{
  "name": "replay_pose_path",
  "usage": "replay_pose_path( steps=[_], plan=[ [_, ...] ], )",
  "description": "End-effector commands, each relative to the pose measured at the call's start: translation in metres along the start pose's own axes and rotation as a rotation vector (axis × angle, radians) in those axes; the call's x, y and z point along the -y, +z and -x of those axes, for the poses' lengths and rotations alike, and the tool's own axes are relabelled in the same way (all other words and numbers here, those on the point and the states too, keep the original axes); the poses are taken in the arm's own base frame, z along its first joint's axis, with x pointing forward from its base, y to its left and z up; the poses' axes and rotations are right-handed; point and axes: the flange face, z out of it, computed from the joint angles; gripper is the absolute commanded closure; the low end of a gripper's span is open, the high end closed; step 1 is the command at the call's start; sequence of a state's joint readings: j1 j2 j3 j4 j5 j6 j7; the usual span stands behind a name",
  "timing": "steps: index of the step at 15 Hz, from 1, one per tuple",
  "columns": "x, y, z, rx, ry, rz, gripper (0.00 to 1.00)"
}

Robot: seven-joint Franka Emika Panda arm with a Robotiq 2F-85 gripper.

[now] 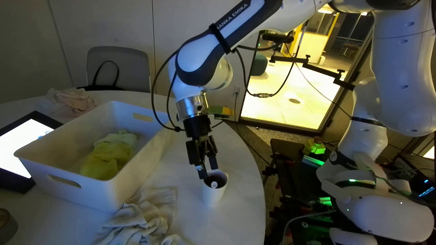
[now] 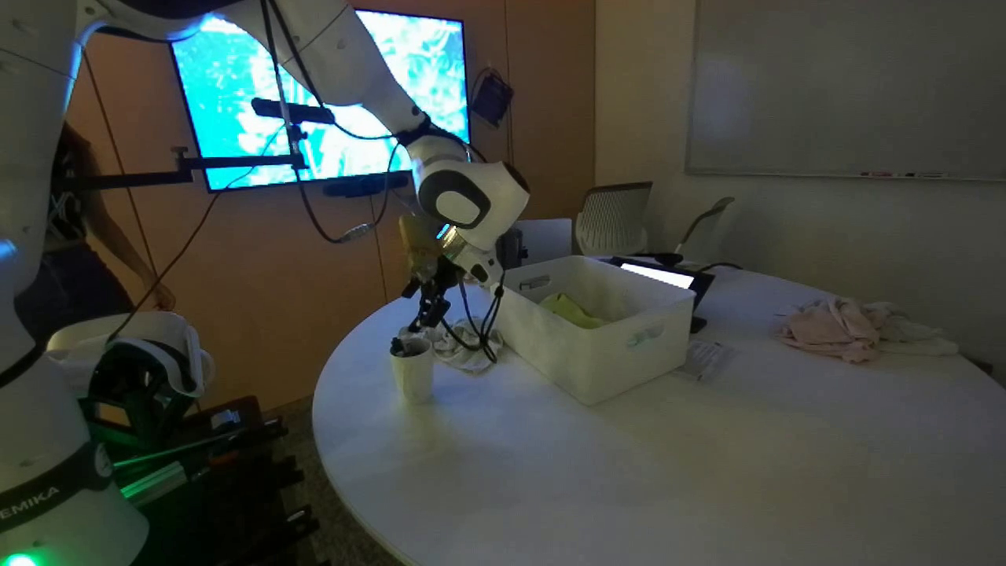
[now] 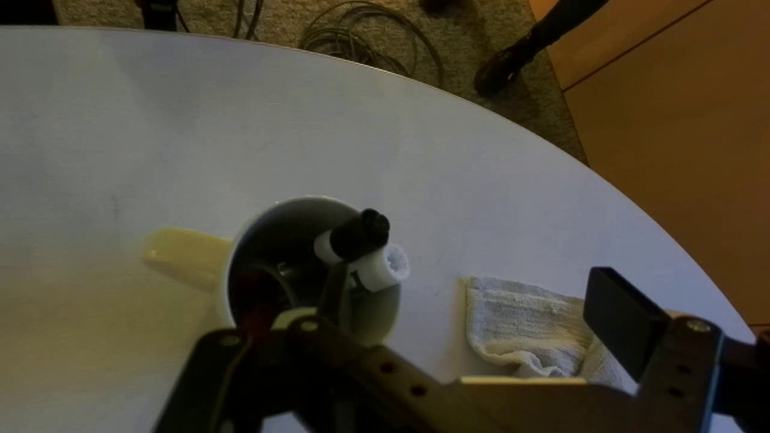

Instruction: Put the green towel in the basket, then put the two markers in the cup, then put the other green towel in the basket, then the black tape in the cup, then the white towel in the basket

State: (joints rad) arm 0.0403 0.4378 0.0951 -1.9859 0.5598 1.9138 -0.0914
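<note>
The room is dim, with a large whiteboard (image 2: 849, 86) and a bright wall screen (image 2: 428, 63) behind a white, round-edged table (image 2: 668, 479). Over the table the black two-fingered gripper (image 1: 208, 172) points down, its flat black fingers (image 3: 625, 325) spread wide apart. In the wrist view one finger overlaps the small white cylindrical cup (image 1: 212, 199); I cannot tell whether they touch. The cup stands upright near the table's edge. Two markers lean side by side in it, their ends above the rim: a black-capped marker (image 3: 356, 236) and a white-ended marker (image 3: 385, 269). Deeper in the cup is a dark curved shape (image 3: 280, 279), too dim to tell whether it is the black tape.

Near the cup, crumpled on the table beside the basket, lies the ribbed off-white cloth towel (image 1: 150, 217). The basket, a large white rectangular plastic tub (image 1: 92, 192) with sloping sides, holds a bunched yellow-green cloth towel (image 1: 109, 156) and a paler greenish cloth towel (image 1: 119, 137). Beyond it are a black-framed tablet (image 1: 20, 146), its screen lit, and a heap of pink and whitish cloth (image 1: 73, 102).
</note>
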Motion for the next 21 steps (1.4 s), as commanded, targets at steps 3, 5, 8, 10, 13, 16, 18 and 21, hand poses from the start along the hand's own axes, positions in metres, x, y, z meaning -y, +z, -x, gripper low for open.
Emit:
replay_pose_path(
  steps=[3, 5, 8, 10, 13, 16, 18, 21],
  plan=[
    [0.048, 0.011, -0.004, -0.003, -0.064, 0.178, 0.0],
    [0.063, 0.025, -0.011, -0.053, -0.087, 0.269, 0.0],
    [0.083, 0.054, -0.022, -0.117, -0.16, 0.399, 0.0],
    [0.097, 0.073, -0.03, -0.166, -0.188, 0.467, 0.0],
    [0.113, 0.094, -0.04, -0.209, -0.226, 0.541, 0.0],
    [0.124, 0.104, -0.053, -0.26, -0.241, 0.565, 0.0],
    [0.126, 0.107, -0.061, -0.288, -0.248, 0.577, 0.0],
    [0.126, 0.106, -0.071, -0.328, -0.25, 0.563, 0.0]
  ],
)
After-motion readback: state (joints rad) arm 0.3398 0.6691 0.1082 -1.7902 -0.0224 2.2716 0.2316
